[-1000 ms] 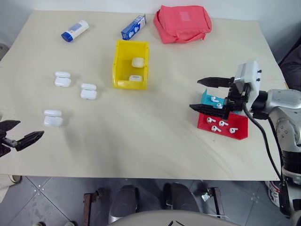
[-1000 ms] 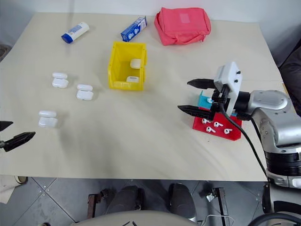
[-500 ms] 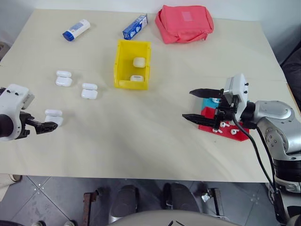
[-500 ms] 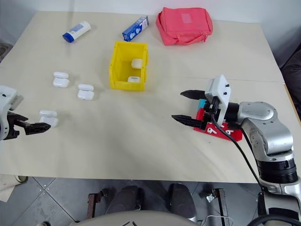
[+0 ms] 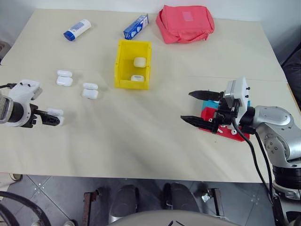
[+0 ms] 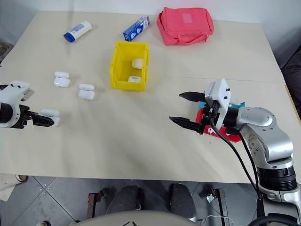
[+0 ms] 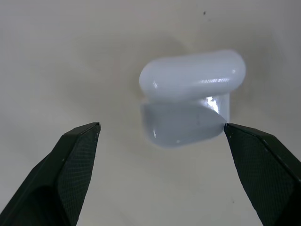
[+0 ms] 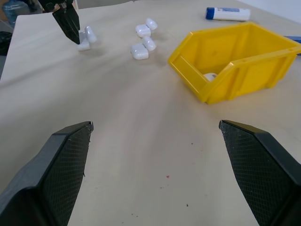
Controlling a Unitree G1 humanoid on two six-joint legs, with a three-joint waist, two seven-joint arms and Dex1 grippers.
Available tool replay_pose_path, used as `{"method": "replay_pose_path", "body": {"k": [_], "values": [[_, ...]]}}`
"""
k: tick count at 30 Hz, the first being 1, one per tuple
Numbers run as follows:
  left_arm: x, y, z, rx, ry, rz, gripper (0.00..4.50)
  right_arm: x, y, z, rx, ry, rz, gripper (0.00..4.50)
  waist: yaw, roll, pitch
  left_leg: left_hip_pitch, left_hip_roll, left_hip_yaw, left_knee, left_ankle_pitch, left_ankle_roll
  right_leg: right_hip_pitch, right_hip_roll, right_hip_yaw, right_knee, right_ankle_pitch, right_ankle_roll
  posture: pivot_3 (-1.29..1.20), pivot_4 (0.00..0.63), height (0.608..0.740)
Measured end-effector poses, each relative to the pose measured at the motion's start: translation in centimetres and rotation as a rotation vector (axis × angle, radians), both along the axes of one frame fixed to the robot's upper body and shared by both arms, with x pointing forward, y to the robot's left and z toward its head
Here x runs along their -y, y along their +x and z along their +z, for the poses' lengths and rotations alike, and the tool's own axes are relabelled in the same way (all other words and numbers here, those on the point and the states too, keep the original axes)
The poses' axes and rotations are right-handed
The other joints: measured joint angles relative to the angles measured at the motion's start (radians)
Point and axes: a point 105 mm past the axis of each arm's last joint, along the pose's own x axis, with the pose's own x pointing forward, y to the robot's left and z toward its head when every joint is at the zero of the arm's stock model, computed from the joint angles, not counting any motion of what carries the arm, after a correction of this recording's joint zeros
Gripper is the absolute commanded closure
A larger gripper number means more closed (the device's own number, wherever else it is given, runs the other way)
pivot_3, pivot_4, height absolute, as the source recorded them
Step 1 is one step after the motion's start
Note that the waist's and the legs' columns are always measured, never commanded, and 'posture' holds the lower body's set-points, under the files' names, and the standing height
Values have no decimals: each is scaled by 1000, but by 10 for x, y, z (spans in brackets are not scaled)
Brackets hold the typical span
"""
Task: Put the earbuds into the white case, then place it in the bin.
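The bin (image 5: 133,70) already held two white cases; three more lay on the worktop (image 5: 141,136) to its left; the left hand (image 7: 162,136), spread wide and empty, straddled the nearest white case (image 7: 190,99), lid open; the right hand (image 5: 200,108), open and empty, hovered right of the bin before the stepped trays (image 5: 225,132); earbuds unloaded, most of the task remained.
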Motion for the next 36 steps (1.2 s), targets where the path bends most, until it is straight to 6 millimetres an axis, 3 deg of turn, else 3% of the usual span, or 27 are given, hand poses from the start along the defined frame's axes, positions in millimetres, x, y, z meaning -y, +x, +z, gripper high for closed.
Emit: {"method": "replay_pose_path", "body": {"k": [5, 18, 26, 36], "values": [[6, 5, -16, -52, -29, 0, 30, 1, 0, 1, 7, 3, -18, 0, -2, 0, 0, 0, 0, 0, 1, 0, 0, 0, 0, 0, 0, 0, 0, 0, 150, 740], [0, -9, -20, -132, -41, 105, 30, 3, -2, 1, 2, 10, -20, 0, -2, -1, 0, -1, 0, -1, 1, 0, 0, -1, 0, 0, 1, 0, 0, 0, 150, 740], [7, 1, -21, -92, -74, 111, 30, 16, -8, -5, -28, -35, 9, 0, 15, 1, 1, 0, -2, -3, 2, 0, 1, 3, -2, 1, 0, 0, 0, 0, 150, 740], [8, 12, -20, -60, -86, 123, 30, 31, -13, 3, -6, -51, 2, 0, 23, 3, 0, 2, -3, -5, 2, 0, 1, 5, -2, 2, 0, 0, 1, 0, 150, 740]]}}
